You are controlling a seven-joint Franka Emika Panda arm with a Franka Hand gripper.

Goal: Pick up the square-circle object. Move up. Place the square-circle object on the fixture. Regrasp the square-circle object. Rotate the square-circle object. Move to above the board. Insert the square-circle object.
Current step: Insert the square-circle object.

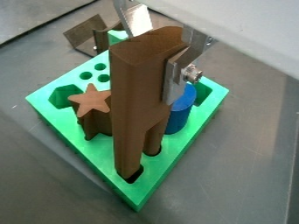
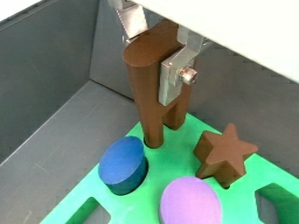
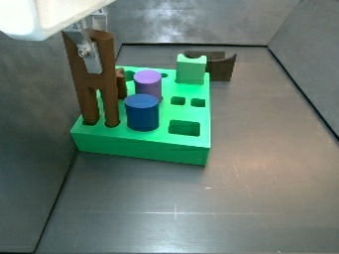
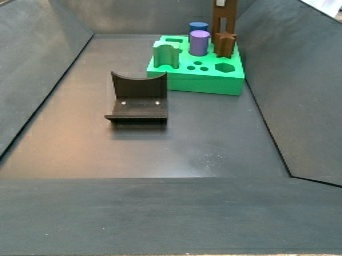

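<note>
Looking at a wrist view, the brown bar (image 1: 140, 105) stands upright with its lower end already sitting in a corner hole of the green board (image 1: 70, 118), right by the star peg (image 1: 89, 101) and the blue peg (image 1: 179, 112). The gripper (image 1: 163, 54) is pinching the bar near its top, silver plates flat on opposite faces. My guess is it's rigid and light, with smooth faces that could slip if the squeeze is weak — so holding it high on the flat sides makes sense, since that keeps the fingers clear of the neighbours.

In the opposite wrist view the gripper (image 2: 158, 57) again clamps the bar (image 2: 152, 87) up high; the purple peg (image 2: 191, 203) is partly cut off by the frame, and how deep the bar sits can't be seen.

In a side view the bar (image 3: 90, 84) rises at the board's (image 3: 146, 139) near corner, and the gripper (image 3: 87, 45) is mostly out of frame. The pale green peg (image 3: 192, 67) hides part of the fixture (image 3: 219, 64) behind it.

In the far side view the fixture (image 4: 138, 97) sits on the floor close to the board (image 4: 201, 75) — the bar (image 4: 225, 22) is tiny and cut off at the top, and the gripper isn't readable there
</note>
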